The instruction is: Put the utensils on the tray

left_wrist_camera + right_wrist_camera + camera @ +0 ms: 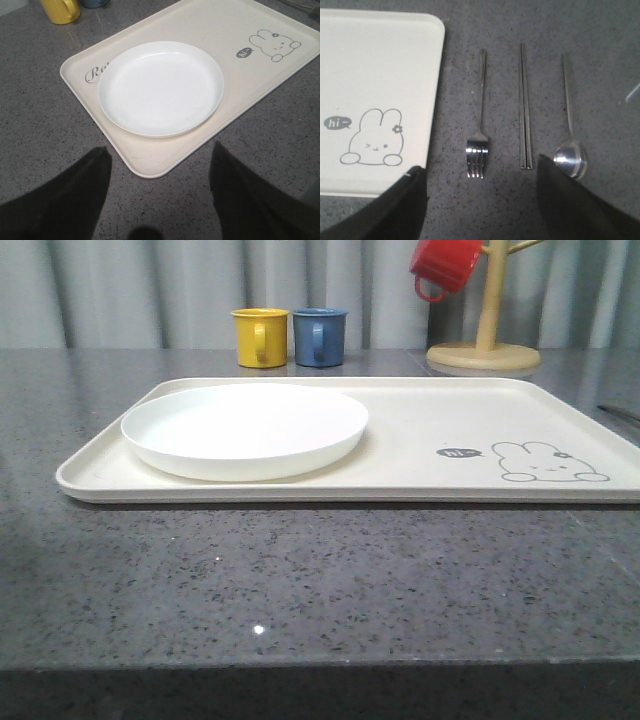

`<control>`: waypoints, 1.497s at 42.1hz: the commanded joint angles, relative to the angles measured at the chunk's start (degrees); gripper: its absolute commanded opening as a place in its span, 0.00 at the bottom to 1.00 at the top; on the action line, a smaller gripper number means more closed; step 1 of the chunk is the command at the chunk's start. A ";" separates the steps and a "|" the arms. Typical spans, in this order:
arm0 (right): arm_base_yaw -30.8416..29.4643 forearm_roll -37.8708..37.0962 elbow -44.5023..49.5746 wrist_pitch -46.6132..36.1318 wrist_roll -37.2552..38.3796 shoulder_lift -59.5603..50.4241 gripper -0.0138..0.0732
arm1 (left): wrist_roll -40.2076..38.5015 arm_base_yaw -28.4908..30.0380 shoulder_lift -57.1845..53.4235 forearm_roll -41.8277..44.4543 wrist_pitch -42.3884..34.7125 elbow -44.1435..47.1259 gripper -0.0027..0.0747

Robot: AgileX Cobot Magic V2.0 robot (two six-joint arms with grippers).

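While spread, right tool (479, 200) above fork (477, 145).

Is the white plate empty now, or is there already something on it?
Empty. The white plate on the tray shows a bare surface.

Kitchen-style tabletop setup, likely staged. Dark speckled stone-look counter (300, 580). Behind the cream tray (420, 430): yellow mug (260, 337), blue mug (319, 336), wooden mug tree (486, 335) carrying a red mug (445, 264). Pale pleated curtain (150, 290) backs everything.
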 commanded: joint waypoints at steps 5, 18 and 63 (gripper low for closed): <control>-0.18 -0.82 -10.13 3.76 -0.35 11.01 0.67 | -0.51 -0.43 -0.11 -0.30 -3.65 -1.46 0.58; -0.20 -0.95 -18.30 6.28 -0.35 26.94 0.65 | -0.51 -0.43 -0.11 -0.30 -3.65 -1.46 0.58; -0.38 -0.14 -28.12 10.72 -0.45 48.69 0.24 | -0.51 -0.43 -0.11 -0.30 -3.65 -1.46 0.58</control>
